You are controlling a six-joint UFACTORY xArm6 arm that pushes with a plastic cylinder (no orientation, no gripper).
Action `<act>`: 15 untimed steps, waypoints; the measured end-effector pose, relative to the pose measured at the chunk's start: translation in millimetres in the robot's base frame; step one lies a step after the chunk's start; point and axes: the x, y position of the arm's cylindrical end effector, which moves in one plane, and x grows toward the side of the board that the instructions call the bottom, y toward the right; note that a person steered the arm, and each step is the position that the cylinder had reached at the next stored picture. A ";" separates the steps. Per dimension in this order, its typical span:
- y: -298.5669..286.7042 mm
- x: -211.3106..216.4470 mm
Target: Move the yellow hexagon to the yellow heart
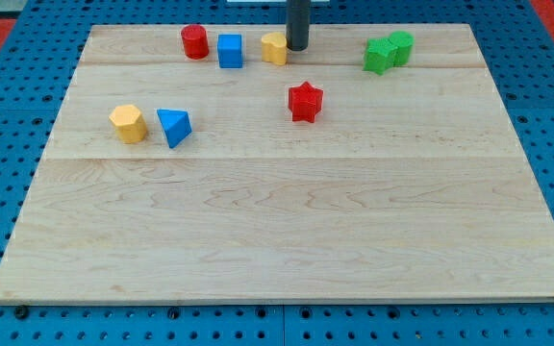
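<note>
presently my tip (297,48) touches the yellow wooden heart (274,48), no jaws fitted; yellow wooden hexagon (127,123) sits well left-below that heart on the wooden tabletop (287,240). risk: nudging the heart away.

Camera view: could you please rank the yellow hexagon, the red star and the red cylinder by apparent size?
1. yellow hexagon and red star: look alike, so unranked.
2. red cylinder: smallest, though it is farther back, so unsure.

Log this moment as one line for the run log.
tip: beside yellow heart, its right | yellow hexagon: far left, beside blue triangle | move: not done
</note>
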 end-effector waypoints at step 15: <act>-125.6 148.8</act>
